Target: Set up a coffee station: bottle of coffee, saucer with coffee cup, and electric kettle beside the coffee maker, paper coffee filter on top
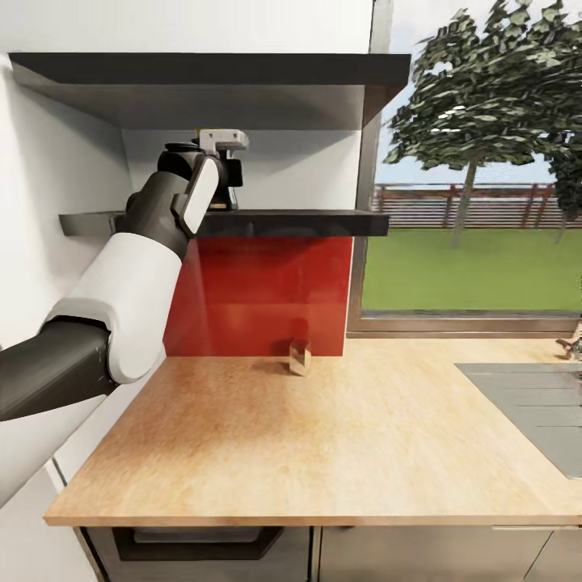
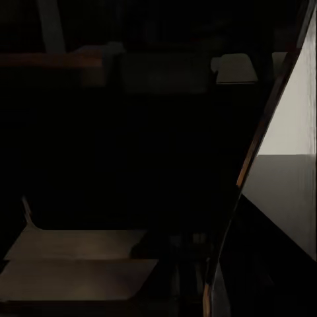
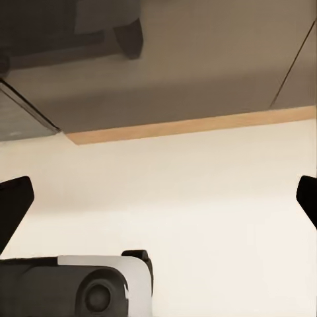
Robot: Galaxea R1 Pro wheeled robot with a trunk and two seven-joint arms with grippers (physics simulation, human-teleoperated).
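My left arm reaches up to the lower board of the kitchen shelf [image 1: 307, 221]. Its left gripper [image 1: 231, 183] sits just above that board, under the upper board [image 1: 242, 69], mostly hidden behind its own wrist. The left wrist view is almost black, so I cannot tell how the jaws stand or whether they hold anything. The bottle of coffee is hidden. The kitchen countertop [image 1: 323, 461] stretches out below, light tan wood. My right gripper [image 3: 158, 198] is open, fingertips [image 3: 13, 201] spread wide with nothing between them, facing a pale surface with a wood strip [image 3: 191, 125] across it.
A small tan block-like object [image 1: 300, 357] stands on the countertop by the red backsplash [image 1: 259, 299]. A steel sink [image 1: 525, 404] is set in at the right, with a tap [image 1: 571, 346] beside it. A large window [image 1: 477, 202] lies behind.
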